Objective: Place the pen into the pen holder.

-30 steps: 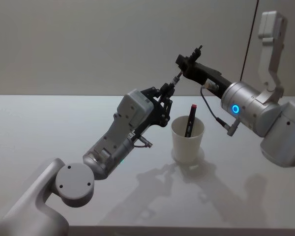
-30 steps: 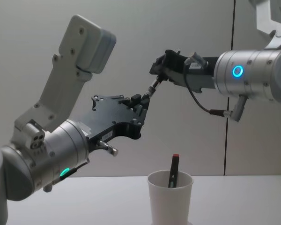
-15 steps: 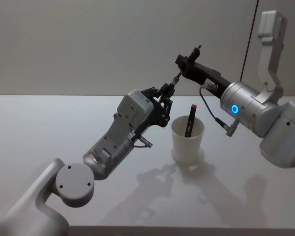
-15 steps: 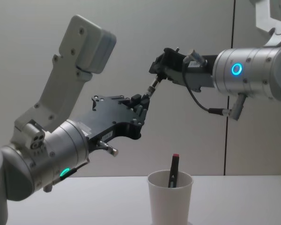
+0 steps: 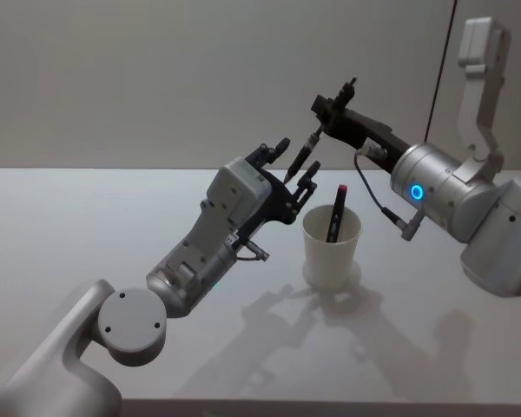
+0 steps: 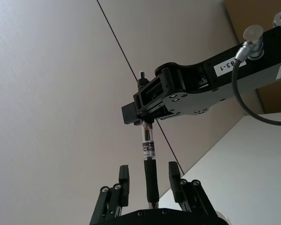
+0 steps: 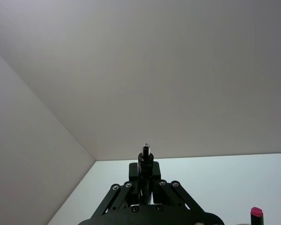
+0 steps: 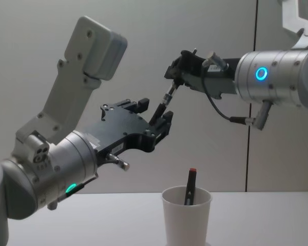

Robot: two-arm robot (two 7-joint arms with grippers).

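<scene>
White paper cup (image 5: 332, 250), the pen holder, is standing mid-table already holding a red-capped pen (image 5: 336, 211). Above it the right gripper (image 8: 176, 78) is pinching a black-gripped clear pen (image 6: 149, 166) by its top; the left gripper (image 6: 149, 180) is spread wide around it, gripping nothing. Lowering it in remains.

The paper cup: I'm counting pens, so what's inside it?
The paper cup holds one dark pen with a red cap, leaning against the rim. The cup wall hides its lower end and the bottom of the cup.
</scene>
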